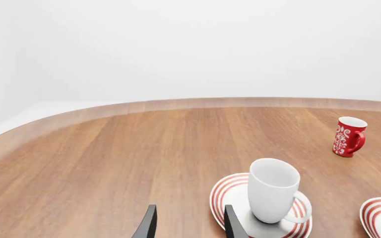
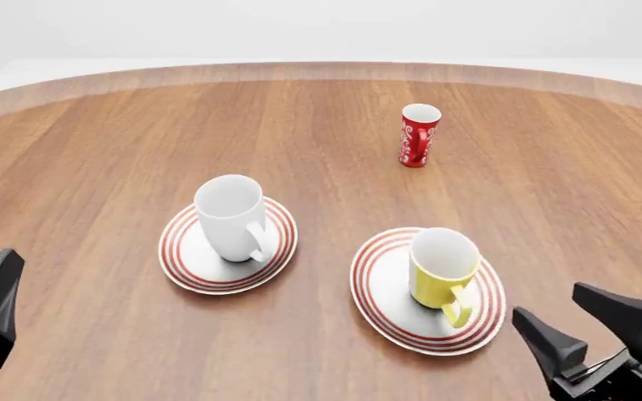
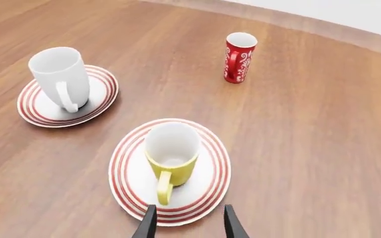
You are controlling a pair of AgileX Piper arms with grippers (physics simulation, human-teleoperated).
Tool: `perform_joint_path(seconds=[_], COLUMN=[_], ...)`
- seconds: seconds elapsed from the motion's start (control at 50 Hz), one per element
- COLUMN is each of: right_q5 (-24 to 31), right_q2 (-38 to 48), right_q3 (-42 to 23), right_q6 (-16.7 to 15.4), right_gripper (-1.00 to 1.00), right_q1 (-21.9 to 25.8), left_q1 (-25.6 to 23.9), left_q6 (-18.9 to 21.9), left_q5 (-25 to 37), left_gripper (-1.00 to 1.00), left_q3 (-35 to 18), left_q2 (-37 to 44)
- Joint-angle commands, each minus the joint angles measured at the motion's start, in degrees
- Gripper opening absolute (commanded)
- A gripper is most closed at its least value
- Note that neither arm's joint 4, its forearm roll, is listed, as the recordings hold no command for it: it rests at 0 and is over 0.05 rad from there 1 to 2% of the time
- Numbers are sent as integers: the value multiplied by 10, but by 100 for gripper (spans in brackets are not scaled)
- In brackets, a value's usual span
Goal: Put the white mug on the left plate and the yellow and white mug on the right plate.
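The white mug stands upright on the left plate, handle toward me. The yellow and white mug stands upright on the right plate, handle toward me. My left gripper is open and empty, low at the near left, apart from the white mug and its plate. My right gripper is open and empty at the near right, just short of the right plate's rim. In the right wrist view its fingers frame the near rim of the right plate, with the yellow and white mug ahead.
A slim red cup with white script stands upright at the back, right of centre, well beyond both plates. The wooden table's curved far edge runs across the back. The left plate with the white mug also shows in the right wrist view.
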Motion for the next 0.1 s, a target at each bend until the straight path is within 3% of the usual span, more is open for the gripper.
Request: perform_joint_path(seconds=[0.02, 0.1], right_q5=[73, 108], right_q2=[-89, -128], right_q3=[0, -5], right_q6=[-6, -8], right_gripper=[100, 100], right_q1=[-24, -37], left_q1=[0, 0], left_q6=[0, 0], left_q5=[0, 0], left_gripper=[100, 100], left_q3=[0, 0], left_q2=[0, 0])
